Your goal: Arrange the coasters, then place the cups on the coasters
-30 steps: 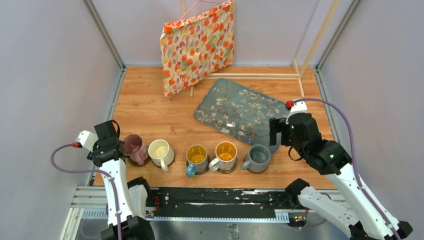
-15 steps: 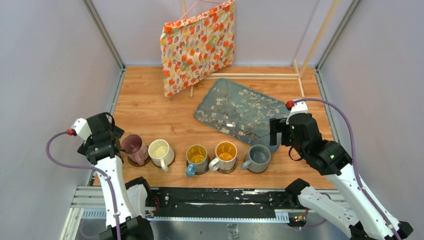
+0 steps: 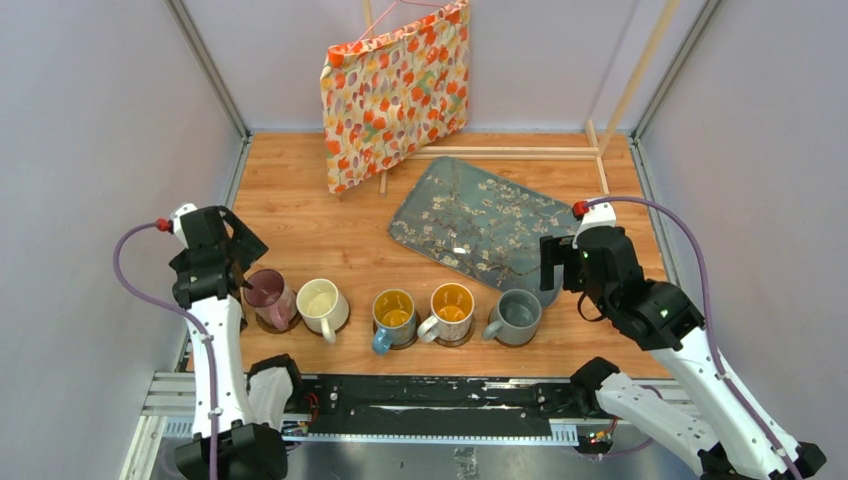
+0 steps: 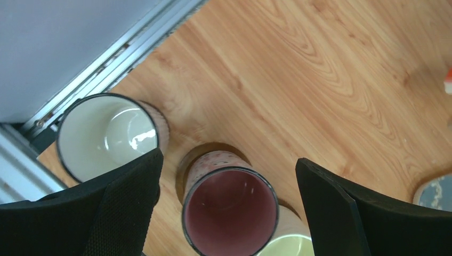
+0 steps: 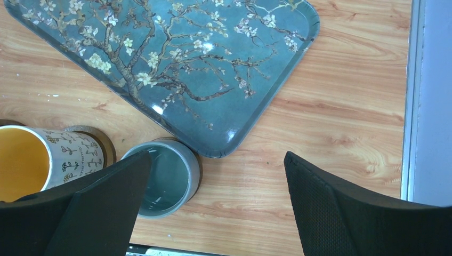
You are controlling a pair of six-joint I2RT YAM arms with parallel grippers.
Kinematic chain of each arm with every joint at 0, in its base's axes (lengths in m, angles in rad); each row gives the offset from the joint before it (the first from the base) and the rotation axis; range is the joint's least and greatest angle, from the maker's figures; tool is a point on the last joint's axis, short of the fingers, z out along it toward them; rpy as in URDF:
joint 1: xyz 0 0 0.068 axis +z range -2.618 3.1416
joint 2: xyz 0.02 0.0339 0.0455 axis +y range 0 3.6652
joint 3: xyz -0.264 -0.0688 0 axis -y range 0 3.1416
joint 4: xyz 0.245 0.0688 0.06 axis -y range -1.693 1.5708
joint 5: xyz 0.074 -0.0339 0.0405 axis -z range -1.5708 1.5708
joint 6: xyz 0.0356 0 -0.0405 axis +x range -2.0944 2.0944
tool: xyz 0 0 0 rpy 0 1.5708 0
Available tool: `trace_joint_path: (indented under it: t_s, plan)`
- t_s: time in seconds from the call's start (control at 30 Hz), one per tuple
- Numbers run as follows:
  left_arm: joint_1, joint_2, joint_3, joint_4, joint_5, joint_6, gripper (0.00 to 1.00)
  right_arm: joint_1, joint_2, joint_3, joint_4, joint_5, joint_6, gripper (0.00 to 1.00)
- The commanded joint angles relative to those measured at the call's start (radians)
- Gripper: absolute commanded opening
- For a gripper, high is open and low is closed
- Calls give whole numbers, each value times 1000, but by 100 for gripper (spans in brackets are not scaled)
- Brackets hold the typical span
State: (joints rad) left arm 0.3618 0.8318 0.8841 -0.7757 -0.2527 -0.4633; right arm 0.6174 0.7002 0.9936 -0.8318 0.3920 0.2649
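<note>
Five cups stand in a row near the front edge: pink (image 3: 270, 297), cream (image 3: 322, 304), blue-handled with a yellow inside (image 3: 394, 316), white with a yellow inside (image 3: 451, 308) and grey (image 3: 518, 314). Dark coaster (image 3: 262, 322) edges show under them, and a coaster (image 4: 187, 157) rim curves behind the pink cup (image 4: 229, 213). A white dark-rimmed cup (image 4: 106, 136) stands left of it by the rail. My left gripper (image 3: 243, 270) hangs open above the pink cup, touching nothing. My right gripper (image 3: 550, 270) is open and empty, beside the grey cup (image 5: 165, 178).
A blue-grey floral tray (image 3: 480, 225) lies behind the grey cup, its corner (image 5: 224, 146) reaching the cup's rim. A leaf-print fabric bag (image 3: 395, 90) hangs at the back over wooden slats (image 3: 500, 152). A metal rail (image 4: 106, 64) and walls bound the table.
My left gripper has opened wide off the white dark-rimmed cup and risen back and up. The pink cup stays on its coaster. The right arm has not moved.
</note>
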Motion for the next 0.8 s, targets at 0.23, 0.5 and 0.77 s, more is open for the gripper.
trace_joint_path:
  t_s: [0.23, 0.5, 0.77]
  plan:
    - [-229, 77, 85, 58, 141, 116, 100, 18, 14, 12, -29, 45, 5, 100]
    - [-418, 70, 72, 125, 246, 183, 100, 18, 61, 34, -35, 79, 55, 100]
    - [-608, 69, 52, 230, 370, 219, 100, 18, 106, 44, 13, 103, 102, 100]
